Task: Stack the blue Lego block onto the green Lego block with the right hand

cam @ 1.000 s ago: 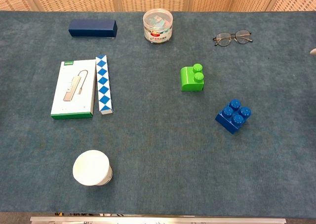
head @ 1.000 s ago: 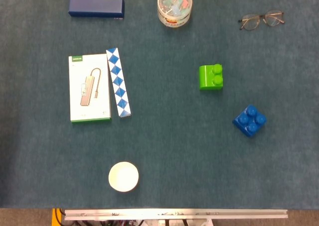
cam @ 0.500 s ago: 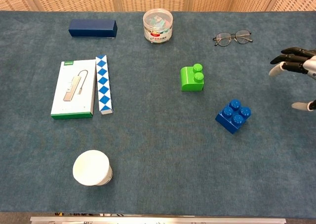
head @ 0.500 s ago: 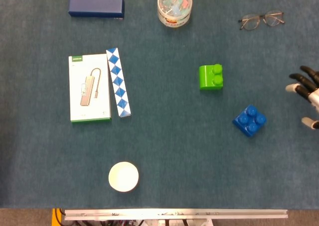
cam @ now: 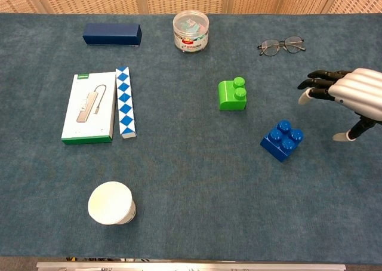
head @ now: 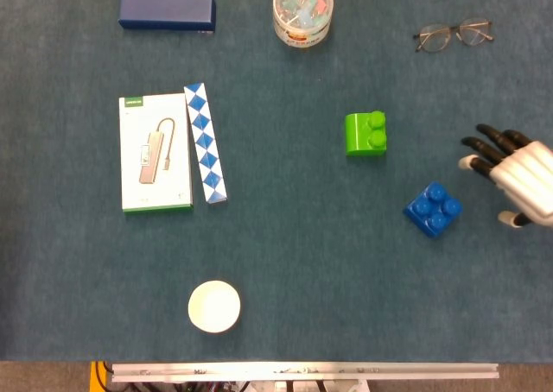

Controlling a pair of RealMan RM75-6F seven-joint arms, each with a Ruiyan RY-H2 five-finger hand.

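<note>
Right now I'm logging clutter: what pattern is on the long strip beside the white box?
Blue diamonds on white along the strip, clearest in the head view.

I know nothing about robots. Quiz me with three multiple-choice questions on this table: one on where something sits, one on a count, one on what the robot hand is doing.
1. Where are the glasses? A: far right corner area B: beside the paper cup C: on the white box
2. How many studs top the green Lego block? A: two B: four C: six
3. The right robot hand is: A: holding the blue Lego block B: open, apart from it C: resting on the green block

Answers: 1 A, they lie far from the robot, right. 2 A, two studs show. 3 B, fingers spread, bare table between.
</note>
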